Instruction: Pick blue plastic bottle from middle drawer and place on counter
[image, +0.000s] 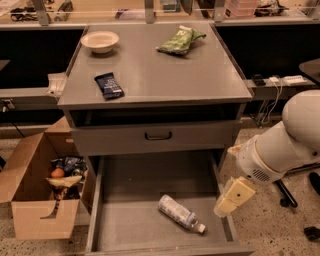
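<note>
The blue plastic bottle (181, 213) lies on its side on the floor of the open middle drawer (125, 220), white cap pointing to the front right. The counter (160, 75) is the grey cabinet top above it. My gripper (231, 199) hangs from the white arm at the drawer's right wall, just right of the bottle and above the drawer's rim, not touching the bottle.
On the counter lie a dark blue wrapper (108, 85), a white bowl (100, 41) and a green snack bag (179, 41). A shut drawer front with a black handle (158, 135) sits above the open drawer. An open cardboard box (40, 195) with items stands at the left.
</note>
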